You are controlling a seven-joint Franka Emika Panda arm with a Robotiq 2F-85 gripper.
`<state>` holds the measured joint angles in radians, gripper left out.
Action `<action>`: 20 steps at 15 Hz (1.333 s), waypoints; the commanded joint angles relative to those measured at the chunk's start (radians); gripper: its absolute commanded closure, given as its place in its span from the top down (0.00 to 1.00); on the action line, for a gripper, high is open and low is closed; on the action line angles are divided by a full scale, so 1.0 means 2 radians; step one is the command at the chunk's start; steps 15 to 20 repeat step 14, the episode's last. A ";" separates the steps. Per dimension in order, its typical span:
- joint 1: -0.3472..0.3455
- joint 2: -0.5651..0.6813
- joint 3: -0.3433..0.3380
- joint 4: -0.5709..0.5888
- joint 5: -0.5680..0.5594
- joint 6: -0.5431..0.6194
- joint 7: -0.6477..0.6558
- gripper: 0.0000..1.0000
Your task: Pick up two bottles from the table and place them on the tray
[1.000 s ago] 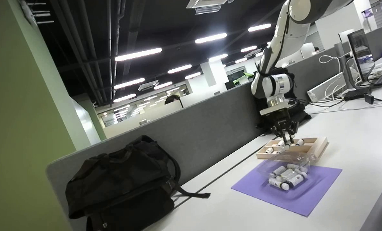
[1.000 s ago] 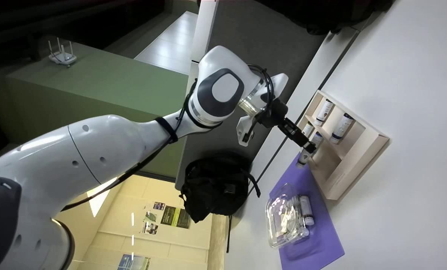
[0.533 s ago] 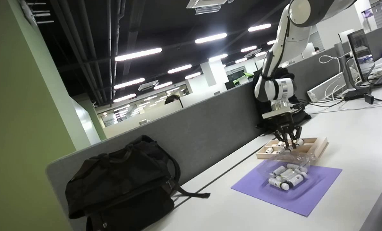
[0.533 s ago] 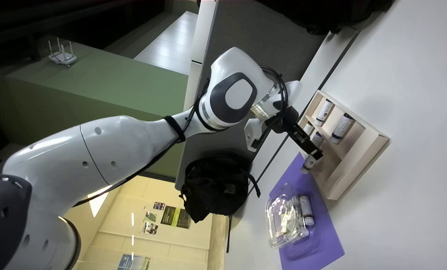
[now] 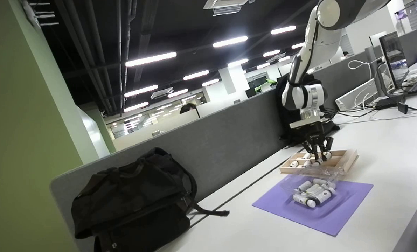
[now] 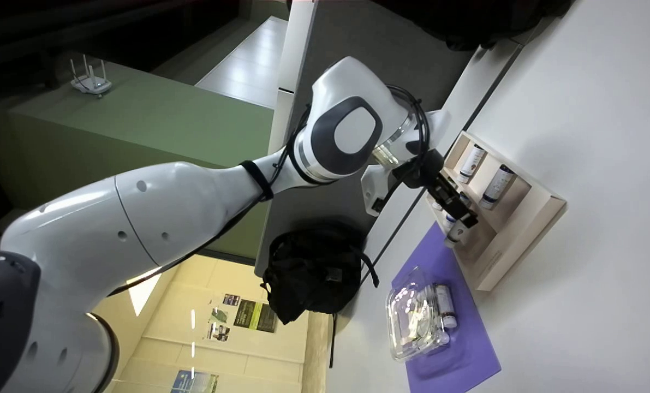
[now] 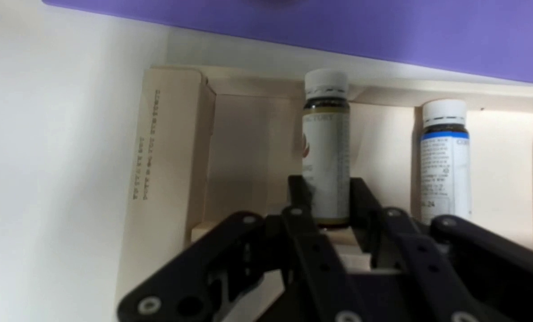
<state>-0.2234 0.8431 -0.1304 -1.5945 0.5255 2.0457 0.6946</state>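
Over the tray [image 7: 170, 134], near the blue-banded bottle [image 7: 445, 174], the gripper [image 7: 329, 194] is closed around another bottle [image 7: 326, 152]. Its cap [image 7: 326, 82] overlaps the rim [image 7: 257, 86] in the wrist view, contact unclear: shifting inward, lowering level and releasing once supported should be safest.

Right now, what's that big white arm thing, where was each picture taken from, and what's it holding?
That's a robot arm. Two pictures come from cameras standing outside it, looking from different places; the close-up comes from a camera on its wrist. At its end, a black gripper pinches a white-capped bottle over a wood-colored tray. I can't tell whether the bottle touches the tray. Other bottles lie in the tray's sections. On the white table there's also a purple mat with a see-through container and more bottles. A black backpack rests by the grey panel.
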 commanded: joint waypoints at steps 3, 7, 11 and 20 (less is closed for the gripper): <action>-0.006 0.000 -0.006 -0.002 0.003 -0.005 0.015 0.39; -0.006 -0.022 -0.002 -0.008 0.006 -0.006 0.005 0.69; -0.004 -0.065 0.002 -0.025 0.009 -0.002 -0.009 0.95; -0.003 -0.045 0.001 -0.001 0.002 -0.003 -0.004 0.88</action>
